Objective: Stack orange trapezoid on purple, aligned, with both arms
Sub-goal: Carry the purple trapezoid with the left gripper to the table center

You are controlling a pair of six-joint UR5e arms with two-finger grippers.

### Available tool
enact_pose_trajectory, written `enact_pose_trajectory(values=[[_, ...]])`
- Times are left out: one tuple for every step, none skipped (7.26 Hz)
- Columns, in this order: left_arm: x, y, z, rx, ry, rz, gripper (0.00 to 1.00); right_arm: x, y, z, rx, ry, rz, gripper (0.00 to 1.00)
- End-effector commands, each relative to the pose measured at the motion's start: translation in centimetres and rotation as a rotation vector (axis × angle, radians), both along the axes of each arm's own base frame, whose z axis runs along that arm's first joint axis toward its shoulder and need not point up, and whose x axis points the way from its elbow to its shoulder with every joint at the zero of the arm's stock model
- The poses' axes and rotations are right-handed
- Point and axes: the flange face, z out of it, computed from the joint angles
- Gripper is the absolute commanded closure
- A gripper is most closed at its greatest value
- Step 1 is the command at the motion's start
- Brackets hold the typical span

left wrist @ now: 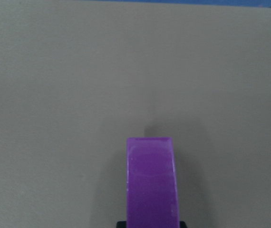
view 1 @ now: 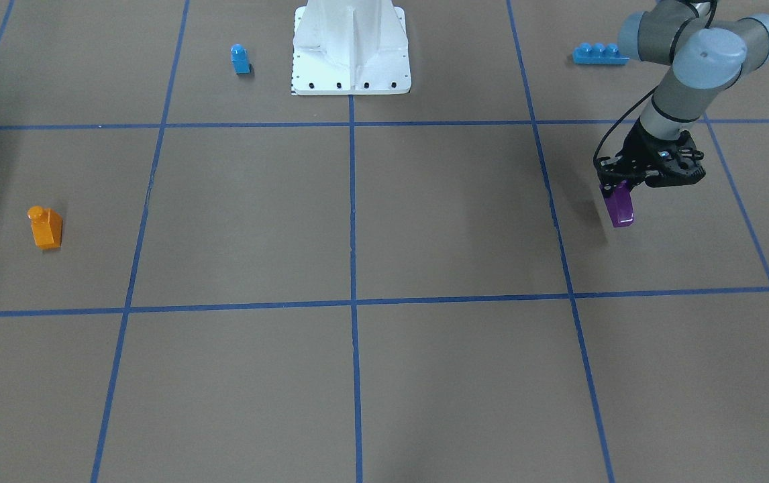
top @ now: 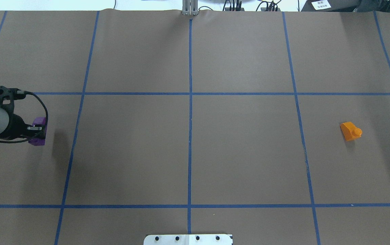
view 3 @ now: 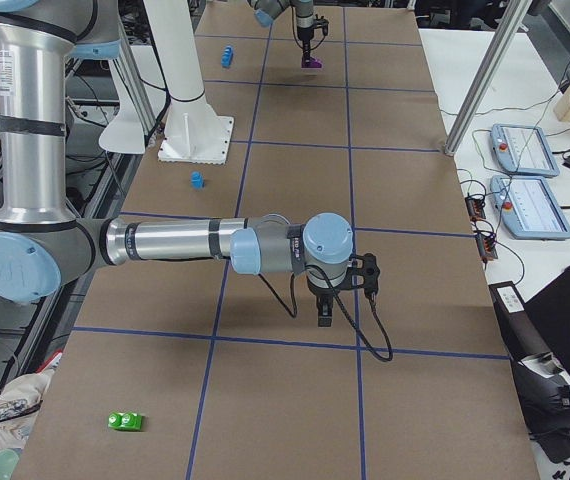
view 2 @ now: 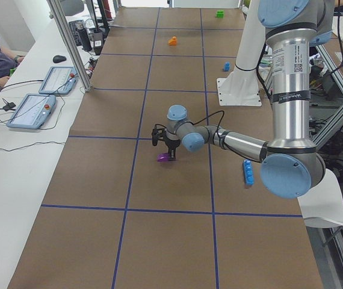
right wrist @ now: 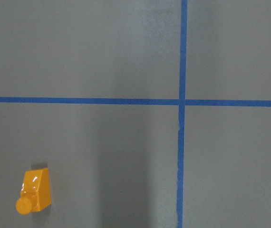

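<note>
The purple block (view 1: 621, 209) is clamped in my left gripper (view 1: 616, 193), which is shut on it and holds it low over the table at my far left; it also shows in the overhead view (top: 39, 139) and fills the bottom of the left wrist view (left wrist: 152, 185). The orange trapezoid (view 1: 45, 229) stands alone on the table at my far right (top: 350, 131), stud up. The right wrist view shows it from high above at lower left (right wrist: 34, 192). My right gripper (view 3: 325, 316) shows only in the exterior right view, hanging above the table; I cannot tell whether it is open or shut.
A small blue single-stud block (view 1: 240, 59) stands beside the white base pedestal (view 1: 351, 54). A long blue brick (view 1: 599, 54) lies behind my left arm. A green block (view 3: 125, 421) lies at the table's right end. Blue tape lines grid the brown table.
</note>
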Motion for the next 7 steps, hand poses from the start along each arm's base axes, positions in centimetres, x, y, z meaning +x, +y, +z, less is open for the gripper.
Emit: enact_pose_trajectory(values=[[5.2,-3.5,-11.7,0.123,0.045,0.081,1.00,-0.1,0.0,-0.3,0.005,-0.001,-0.001,0.00],[9.4,-4.0,-18.4,0.168,0.060,0.136,1.00,-0.1,0.0,-0.3,0.003,-0.001,-0.001,0.00],[13.3,-4.7,-23.8,0.219,0.075,0.148,1.00,-0.2,0.1,-0.2,-0.003,-0.013,-0.003,0.00],[18.1,-5.6,-27.9,0.283,0.074,0.185,1.00,-0.3,0.1,-0.3,-0.002,-0.023,-0.004,0.00],[21.6,-7.4,-31.0,0.323,0.066,0.217,1.00,-0.4,0.1,-0.3,-0.017,-0.024,0.004,0.00],[25.0,-8.7,-32.2,0.342,0.053,0.248,1.00,-0.8,-0.1,-0.4,-0.031,-0.024,0.009,0.00],[27.4,-9.8,-31.6,0.390,0.055,0.258,1.00,-1.2,-0.1,-0.3,-0.035,-0.024,0.003,0.00]])
